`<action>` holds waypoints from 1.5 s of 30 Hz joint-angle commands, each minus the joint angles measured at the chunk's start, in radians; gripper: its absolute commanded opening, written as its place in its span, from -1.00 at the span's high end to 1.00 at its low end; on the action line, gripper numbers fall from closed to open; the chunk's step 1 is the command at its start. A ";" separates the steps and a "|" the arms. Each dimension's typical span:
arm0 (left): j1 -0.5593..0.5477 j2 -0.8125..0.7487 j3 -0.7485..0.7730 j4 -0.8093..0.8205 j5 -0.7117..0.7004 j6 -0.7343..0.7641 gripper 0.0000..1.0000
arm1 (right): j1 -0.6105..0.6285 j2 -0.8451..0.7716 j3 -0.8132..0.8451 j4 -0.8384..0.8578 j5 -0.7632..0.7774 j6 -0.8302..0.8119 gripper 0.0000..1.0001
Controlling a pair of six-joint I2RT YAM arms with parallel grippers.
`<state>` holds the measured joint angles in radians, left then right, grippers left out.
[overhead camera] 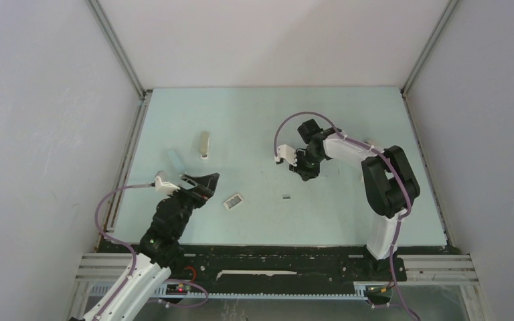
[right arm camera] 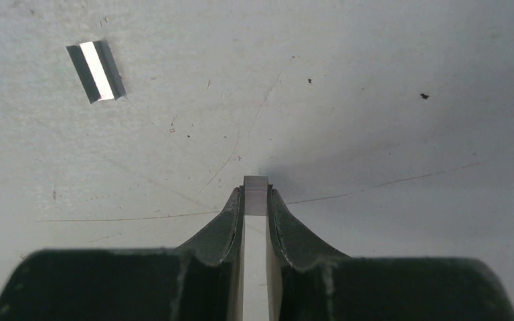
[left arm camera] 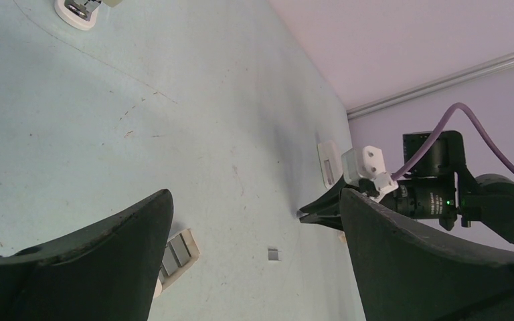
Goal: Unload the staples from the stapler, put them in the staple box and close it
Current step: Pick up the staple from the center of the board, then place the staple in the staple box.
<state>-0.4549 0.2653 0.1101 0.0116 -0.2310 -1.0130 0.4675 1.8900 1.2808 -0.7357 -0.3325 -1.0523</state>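
Observation:
A short dark-grey strip of staples (overhead camera: 286, 196) (left arm camera: 274, 254) (right arm camera: 97, 70) lies loose on the table. My right gripper (overhead camera: 306, 174) (right arm camera: 255, 190) is tipped down at the table just beyond it. It is shut on a short grey strip (right arm camera: 255, 267) of staples. A small white oblong with a grey slot lies flat behind that gripper. The arm hides the oblong in the top view. My left gripper (overhead camera: 201, 182) (left arm camera: 255, 192) hovers wide open and holds nothing.
A small white open box (overhead camera: 234, 200) (left arm camera: 177, 253) of grey staple strips lies between the two grippers. A beige-grey slim bar (overhead camera: 203, 144) lies farther back on the left, with a white rounded piece (left arm camera: 77, 10) at its near end. Walls close in three sides.

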 commanded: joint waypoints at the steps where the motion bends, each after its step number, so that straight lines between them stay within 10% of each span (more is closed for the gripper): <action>1: 0.007 -0.008 -0.020 0.004 -0.008 0.002 -1.00 | 0.027 -0.082 -0.001 0.019 -0.014 0.108 0.85; 45: 0.007 -0.177 0.058 -0.336 -0.171 0.063 -1.00 | 0.517 -0.045 0.112 0.105 -0.142 0.678 0.83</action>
<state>-0.4549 0.1074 0.1116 -0.2897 -0.3489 -0.9833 0.9688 1.8179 1.3331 -0.6529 -0.4625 -0.4248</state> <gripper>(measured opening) 0.996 0.182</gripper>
